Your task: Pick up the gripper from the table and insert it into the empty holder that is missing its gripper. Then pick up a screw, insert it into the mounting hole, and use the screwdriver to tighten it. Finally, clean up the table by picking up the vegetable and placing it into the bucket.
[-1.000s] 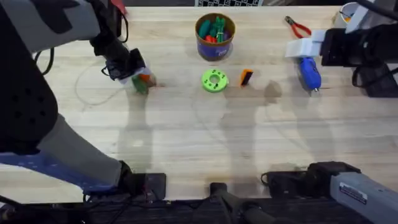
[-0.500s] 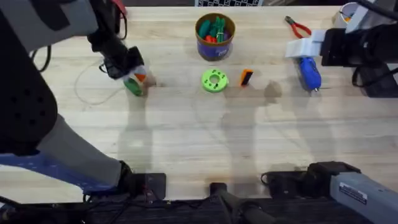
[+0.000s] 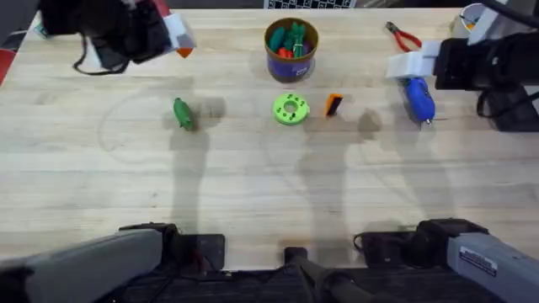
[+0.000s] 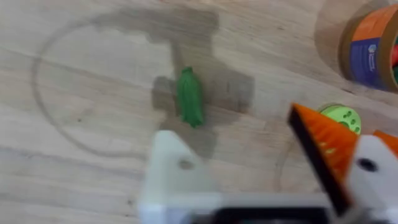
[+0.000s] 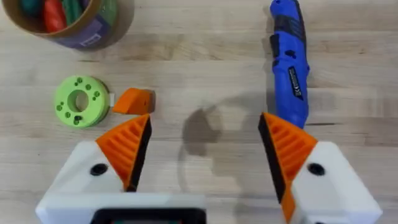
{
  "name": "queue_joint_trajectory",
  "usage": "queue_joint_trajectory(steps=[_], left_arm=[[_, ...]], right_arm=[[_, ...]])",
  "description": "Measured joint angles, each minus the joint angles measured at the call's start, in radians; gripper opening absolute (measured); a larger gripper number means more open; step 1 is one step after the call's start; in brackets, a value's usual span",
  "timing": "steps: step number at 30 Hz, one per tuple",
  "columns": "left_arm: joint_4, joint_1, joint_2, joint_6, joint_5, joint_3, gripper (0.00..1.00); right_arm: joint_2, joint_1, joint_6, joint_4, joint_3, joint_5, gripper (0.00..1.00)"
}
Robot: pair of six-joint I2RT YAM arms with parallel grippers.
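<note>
While your right fingers (image 5: 202,155) stand wide apart and empty, the loose orange gripper (image 5: 132,101) lies on the counter (image 3: 269,185) beside the green disc (image 5: 81,101). It looks light, rigid and slick; pinch its flat sides. Your left fingers (image 4: 261,162) gape empty, one a bare white holder (image 4: 171,162).

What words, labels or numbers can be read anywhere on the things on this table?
None can be read.
The bucket: a blue label with a small round mark and lines of print, too blurred to read.
The screwdriver: small light markings on its side, too small to read.
</note>
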Motion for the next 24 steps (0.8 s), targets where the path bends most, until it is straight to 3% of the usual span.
queue_joint_trajectory(steps=[1, 3, 8, 14, 24], left_arm=[[-0.01, -0.002, -0.017, -0.003, -0.01, 0.0, 0.921], [-0.022, -0.013, -0.052, -0.01, -0.031, -0.001, 0.98], [-0.029, -0.093, -0.164, -0.01, -0.093, -0.043, 0.985], [-0.071, -0.169, -0.277, -0.003, -0.115, -0.117, 0.985], [-0.137, -0.182, -0.321, 0.025, -0.118, -0.119, 0.985]], right_arm=[[0.0, 0.0, 0.0, 0.0, 0.0, 0.0, 0.994], [0.0, 0.0, 0.0, 0.0, 0.0, 0.0, 0.994], [0.0, 0.0, 0.0, 0.0, 0.0, 0.0, 0.994], [0.0, 0.0, 0.0, -0.006, 0.0, 0.0, 0.994], [0.0, 0.0, 0.0, -0.007, 0.0, 0.0, 0.994]])
